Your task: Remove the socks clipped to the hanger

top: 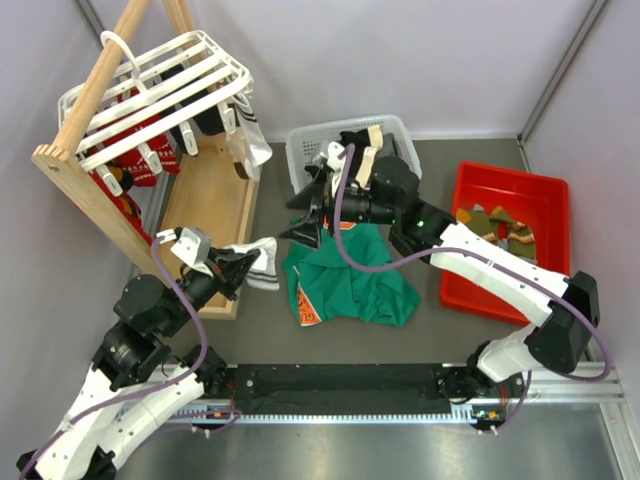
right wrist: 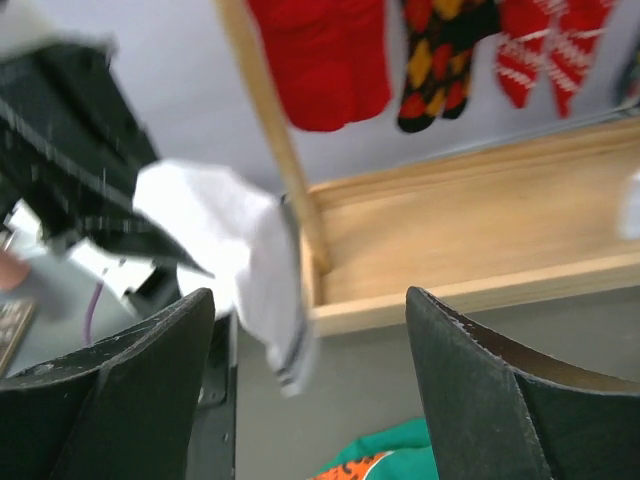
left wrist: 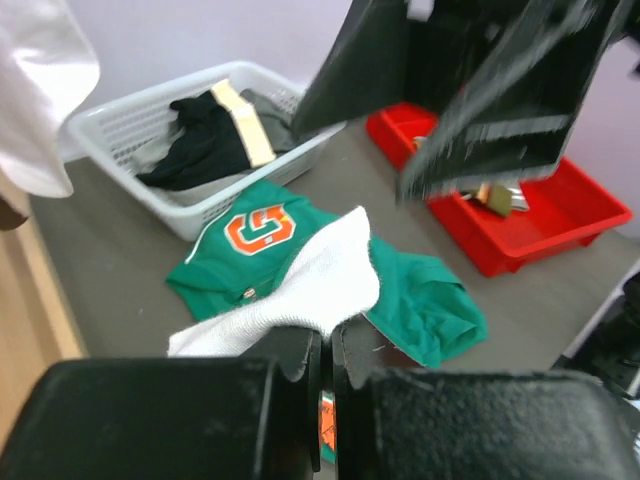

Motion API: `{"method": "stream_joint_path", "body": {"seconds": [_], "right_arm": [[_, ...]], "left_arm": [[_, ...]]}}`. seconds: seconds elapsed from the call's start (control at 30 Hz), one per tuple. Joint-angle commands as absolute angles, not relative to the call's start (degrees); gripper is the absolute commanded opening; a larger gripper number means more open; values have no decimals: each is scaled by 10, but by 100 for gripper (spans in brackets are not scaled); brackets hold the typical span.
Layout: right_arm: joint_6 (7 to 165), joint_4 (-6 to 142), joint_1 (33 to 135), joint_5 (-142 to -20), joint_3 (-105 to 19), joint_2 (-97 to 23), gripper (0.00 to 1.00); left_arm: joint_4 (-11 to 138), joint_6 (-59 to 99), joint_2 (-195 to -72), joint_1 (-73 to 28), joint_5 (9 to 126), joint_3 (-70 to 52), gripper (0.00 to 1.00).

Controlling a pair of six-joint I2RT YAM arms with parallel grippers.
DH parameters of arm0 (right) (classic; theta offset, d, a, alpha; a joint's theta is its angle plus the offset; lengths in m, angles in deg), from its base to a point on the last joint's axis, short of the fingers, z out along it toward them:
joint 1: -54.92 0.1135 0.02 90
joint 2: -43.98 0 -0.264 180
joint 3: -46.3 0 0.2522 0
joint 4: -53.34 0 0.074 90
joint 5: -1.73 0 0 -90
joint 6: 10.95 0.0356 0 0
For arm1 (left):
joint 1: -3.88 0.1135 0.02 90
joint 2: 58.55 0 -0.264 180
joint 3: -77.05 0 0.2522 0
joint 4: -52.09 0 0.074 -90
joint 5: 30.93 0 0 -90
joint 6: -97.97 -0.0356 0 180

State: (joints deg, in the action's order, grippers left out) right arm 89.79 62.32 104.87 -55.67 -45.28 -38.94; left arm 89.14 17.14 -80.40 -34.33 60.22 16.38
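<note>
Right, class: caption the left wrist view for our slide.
Left hand shut on a white sock, green shirt beyond.

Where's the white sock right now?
In the top view the white sock is left of centre, pinched in the shut left gripper. It hangs between the base of the wooden rack and the green shirt.

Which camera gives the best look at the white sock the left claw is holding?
The right wrist view: the white sock dangles whole from the left claw, banded end included. The left wrist view shows only its pinched end close up; the top view shows it small.
</note>
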Motion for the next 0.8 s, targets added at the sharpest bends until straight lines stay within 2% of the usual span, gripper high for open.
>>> {"method": "stream_joint_path", "body": {"seconds": [0.0,0.2,0.43,0.57,0.7,0.73,0.77], "right_arm": [[861,568,1060,-447,-416,-368,76],[824,568,1094,-448,-403,-378,77],[853,522,1114,-477,-411,-419,75],[854,530,1114,-497,-410,-430,60],[856,529,1113,-504,-403,-432,50],[857,529,1114,-507,-403,-433,46],[857,531,1114,-519,-405,-432,34]], "left_arm": [[877,186,-825,-344,669,127,0],[871,197,-847,-344,694,117,0],[855,207,-849,-344,684,129,0],[851,211,-846,-344,676,131,0],[852,205,-847,-344,673,128,0],[851,204,-848,-344,673,128,0],[850,203,-850,-344,675,128,0]]}}
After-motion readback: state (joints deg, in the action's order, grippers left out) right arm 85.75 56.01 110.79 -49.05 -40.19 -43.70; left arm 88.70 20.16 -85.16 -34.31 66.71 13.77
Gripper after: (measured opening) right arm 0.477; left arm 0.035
